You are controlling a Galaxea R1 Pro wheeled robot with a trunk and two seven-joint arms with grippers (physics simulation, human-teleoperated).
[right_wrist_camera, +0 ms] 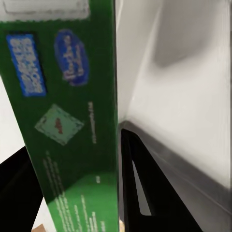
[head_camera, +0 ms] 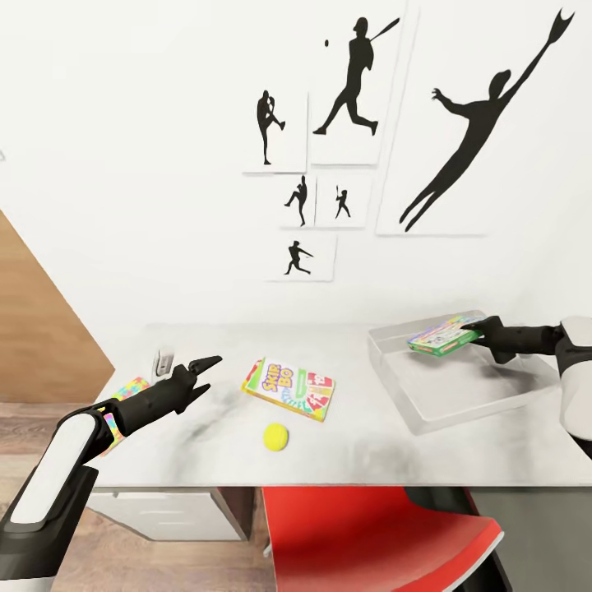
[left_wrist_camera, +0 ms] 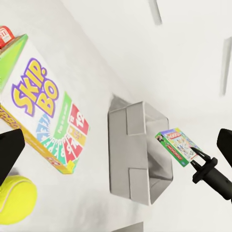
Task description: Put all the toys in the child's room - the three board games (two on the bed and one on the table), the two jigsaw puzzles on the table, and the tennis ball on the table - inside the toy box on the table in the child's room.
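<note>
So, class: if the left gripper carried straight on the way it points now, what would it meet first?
Probably the toy box: the left gripper points across the table at it, though it might pass just above.

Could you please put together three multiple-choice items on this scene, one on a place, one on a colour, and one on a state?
1. Where does the tennis ball lie?
A. inside the toy box
B. on the table, near its front edge, in front of the Skip-Bo box
C. on the red chair

2. What colour is the edge of the board game held by the right gripper?
A. green
B. orange
C. black

3. What is the state of the left gripper?
A. shut on the tennis ball
B. shut on the Skip-Bo box
C. open and empty

Answers: 1 B, the ball rests on the table before the Skip-Bo box. 2 A, the board game in the right gripper, over the toy box, is green-edged. 3 C, the left gripper has spread fingers holding nothing.
</note>
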